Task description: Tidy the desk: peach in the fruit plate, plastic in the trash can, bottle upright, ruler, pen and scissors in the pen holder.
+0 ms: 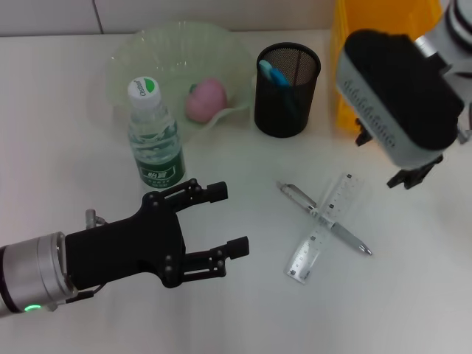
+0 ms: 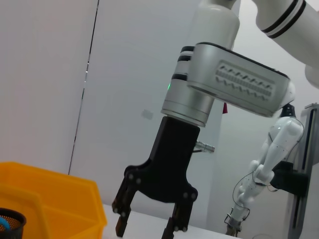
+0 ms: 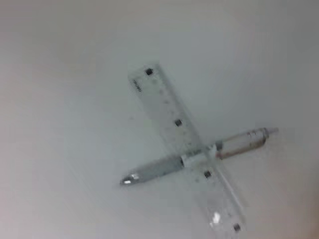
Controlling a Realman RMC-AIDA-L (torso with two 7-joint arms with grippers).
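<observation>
A clear ruler (image 1: 324,228) and a silver pen (image 1: 297,195) lie crossed on the white desk, right of centre. They also show in the right wrist view, ruler (image 3: 164,107) and pen (image 3: 154,172). My right gripper (image 1: 387,161) hangs open above and to the right of them; the left wrist view shows it too (image 2: 147,226). My left gripper (image 1: 228,220) is open and empty at the front left, just in front of the upright bottle (image 1: 155,136). A pink peach (image 1: 205,99) lies in the green glass plate (image 1: 147,51). Blue scissors (image 1: 273,74) stand in the black mesh pen holder (image 1: 287,103). Some plastic is in view.
A yellow bin (image 1: 380,22) stands at the back right, behind my right arm and beside the pen holder. The bottle stands against the plate's front edge.
</observation>
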